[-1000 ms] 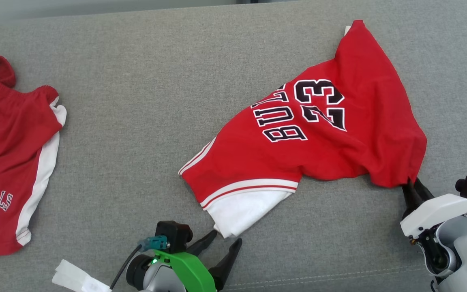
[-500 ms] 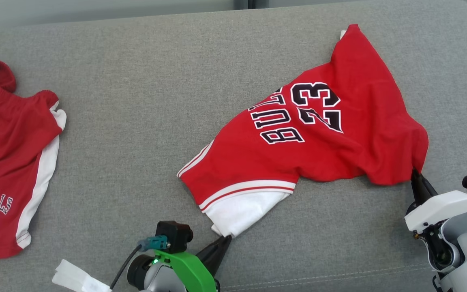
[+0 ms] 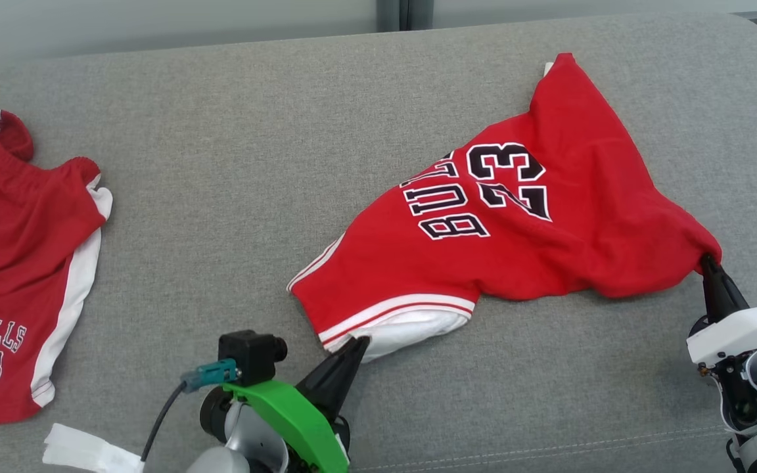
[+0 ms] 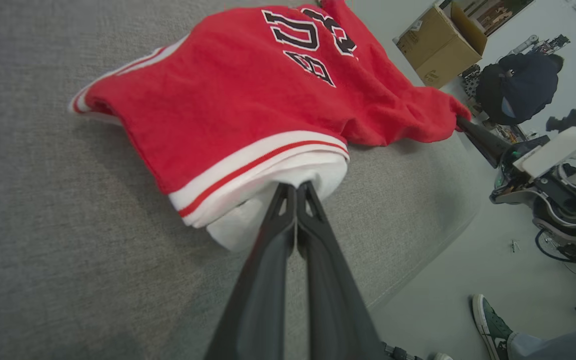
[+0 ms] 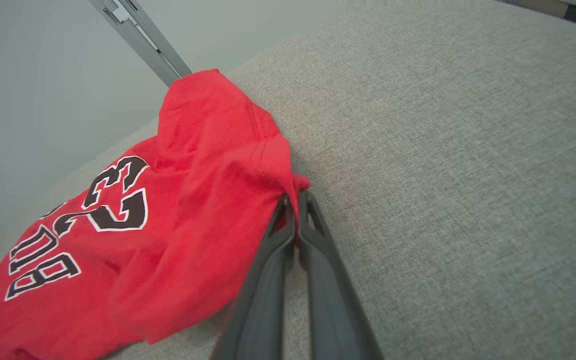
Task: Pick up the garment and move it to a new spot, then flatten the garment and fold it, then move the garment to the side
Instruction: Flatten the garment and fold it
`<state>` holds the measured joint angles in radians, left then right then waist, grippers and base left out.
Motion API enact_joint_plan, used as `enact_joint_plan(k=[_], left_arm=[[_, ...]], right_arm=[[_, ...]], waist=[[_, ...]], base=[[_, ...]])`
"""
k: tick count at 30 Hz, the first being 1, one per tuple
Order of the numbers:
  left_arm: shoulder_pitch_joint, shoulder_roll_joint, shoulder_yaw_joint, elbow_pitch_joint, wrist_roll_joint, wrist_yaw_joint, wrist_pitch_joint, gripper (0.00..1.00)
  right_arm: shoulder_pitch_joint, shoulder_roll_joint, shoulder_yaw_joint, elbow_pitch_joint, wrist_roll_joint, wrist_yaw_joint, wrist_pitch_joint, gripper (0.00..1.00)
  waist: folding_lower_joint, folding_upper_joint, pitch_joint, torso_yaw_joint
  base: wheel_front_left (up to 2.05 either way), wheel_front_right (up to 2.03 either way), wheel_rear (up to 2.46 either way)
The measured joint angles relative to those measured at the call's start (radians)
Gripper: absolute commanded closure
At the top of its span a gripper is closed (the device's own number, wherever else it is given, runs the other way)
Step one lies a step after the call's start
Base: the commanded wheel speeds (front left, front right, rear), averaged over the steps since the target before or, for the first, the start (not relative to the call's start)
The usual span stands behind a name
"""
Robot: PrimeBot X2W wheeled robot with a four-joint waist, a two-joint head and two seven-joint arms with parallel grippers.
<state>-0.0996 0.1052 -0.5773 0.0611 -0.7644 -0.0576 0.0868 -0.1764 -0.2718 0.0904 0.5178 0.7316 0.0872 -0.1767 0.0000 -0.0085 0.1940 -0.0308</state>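
Broad open grey fabric surface [image 3: 221, 164] separates two red garments; it runs on under both grippers. The garment [image 3: 549, 249] lies right of centre, the second red garment [image 3: 17, 263] at the left edge. The left gripper [image 3: 357, 341] is clamped on its white hem, the right gripper [image 3: 707, 263] on its red corner.

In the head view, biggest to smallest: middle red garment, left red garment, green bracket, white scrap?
1. Middle red garment.
2. Left red garment, cut off by the picture's edge.
3. Green bracket.
4. White scrap.
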Motion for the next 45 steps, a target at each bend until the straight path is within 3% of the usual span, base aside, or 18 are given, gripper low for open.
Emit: enact_joint_plan(k=[14,19,26,31,35,40,45], left_arm=[[-0.099,0.012,0.130,-0.165,-0.035,-0.013,-0.077,1.00],[-0.036,0.071,0.122,-0.115,-0.056,0.006,-0.003,1.00],[0.093,0.081,0.078,-0.114,-0.215,0.006,0.132,1.00],[0.121,0.123,0.069,-0.143,-0.243,0.006,0.191,1.00],[0.119,0.125,0.098,-0.189,-0.287,0.006,0.208,1.00],[0.054,0.127,0.114,-0.194,-0.343,0.010,0.282,1.00],[-0.159,0.120,0.172,-0.116,-0.404,0.062,0.379,1.00]], right_arm=[[-0.037,0.012,-0.026,-0.100,0.056,0.017,-0.025,1.00],[-0.002,-0.013,-0.007,-0.123,0.062,0.025,0.006,1.00],[0.143,-0.039,0.011,-0.165,0.132,0.028,0.079,1.00],[0.193,-0.082,0.040,-0.222,0.145,0.036,0.132,1.00],[0.192,-0.088,0.059,-0.291,0.166,0.036,0.161,1.00],[0.091,-0.079,0.117,-0.362,0.224,0.036,0.219,1.00],[-0.097,-0.032,0.125,-0.360,0.326,0.036,0.296,1.00]], waist=[[0.0000,0.0000,-0.030,0.011],[0.0000,0.0000,-0.041,0.015],[-0.0001,0.0000,-0.044,0.019],[0.0000,0.0000,-0.040,0.020],[0.0000,0.0000,-0.022,0.014],[0.0000,0.0000,0.020,0.005],[0.0000,0.0000,0.077,-0.005]], base=[[0.00,0.00,0.00],[0.00,0.00,0.00],[0.00,0.00,0.00],[0.00,0.00,0.00],[0.00,0.00,0.00],[0.00,0.00,0.00],[0.00,0.00,0.00]])
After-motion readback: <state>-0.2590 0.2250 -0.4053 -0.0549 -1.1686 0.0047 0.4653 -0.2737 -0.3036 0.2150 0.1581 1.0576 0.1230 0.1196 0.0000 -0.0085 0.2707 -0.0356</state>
